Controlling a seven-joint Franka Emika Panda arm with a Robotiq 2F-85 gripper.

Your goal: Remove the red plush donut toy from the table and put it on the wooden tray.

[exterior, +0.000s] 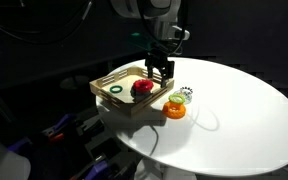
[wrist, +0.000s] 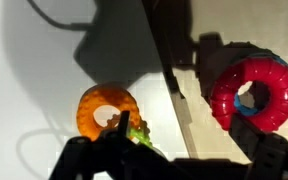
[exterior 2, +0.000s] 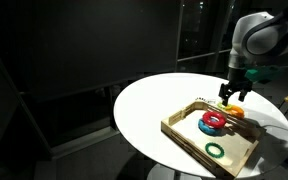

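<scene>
The red donut toy (exterior: 141, 88) (exterior 2: 214, 121) (wrist: 252, 92) lies in the wooden tray (exterior: 102, 98) (exterior 2: 182, 130) (wrist: 189, 115), resting on a blue ring (exterior 2: 211, 129). The tray sits on the round white table (exterior: 234, 110) (exterior 2: 154, 100) (wrist: 44, 90) at its edge. My gripper (exterior: 160, 74) (exterior 2: 231, 97) (wrist: 189, 152) hangs just above the tray's wall beside the red donut. Its fingers are apart and hold nothing.
An orange ring (exterior: 175, 110) (exterior 2: 235, 113) (wrist: 106, 110) lies on the table just outside the tray, with a green and white ring (exterior: 181, 96) (wrist: 139, 134) next to it. A dark green ring (exterior: 114, 91) (exterior 2: 216, 150) lies in the tray's other end. The surroundings are dark.
</scene>
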